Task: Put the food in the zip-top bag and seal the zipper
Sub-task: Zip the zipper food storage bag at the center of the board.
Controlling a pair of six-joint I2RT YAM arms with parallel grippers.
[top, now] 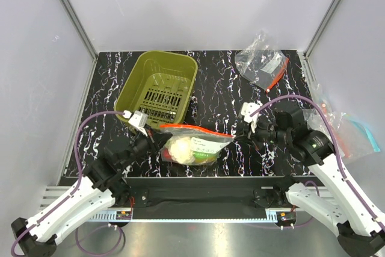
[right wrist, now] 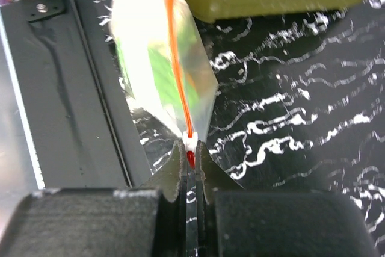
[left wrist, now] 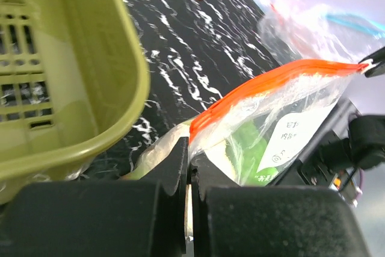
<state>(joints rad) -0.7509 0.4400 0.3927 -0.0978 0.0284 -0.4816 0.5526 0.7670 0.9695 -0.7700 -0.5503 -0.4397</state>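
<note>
The zip-top bag (top: 195,144) hangs stretched between my two grippers, just above the table's near edge. Its red zipper (top: 198,128) runs along the top. Inside I see food: a white cauliflower (top: 180,148) and green pieces (top: 206,156), behind a white label. My left gripper (top: 157,139) is shut on the bag's left end (left wrist: 190,154), where the zipper (left wrist: 271,82) begins. My right gripper (top: 240,135) is shut on the zipper's right end at its white slider (right wrist: 190,145). The zipper (right wrist: 177,58) stretches away from it.
The olive-green basket (top: 159,88) stands behind the bag at the back left, close to my left gripper (left wrist: 60,76). Another clear bag with a red strip (top: 261,64) lies at the back right. A bag with a light-blue strip (top: 355,133) lies off the table's right edge.
</note>
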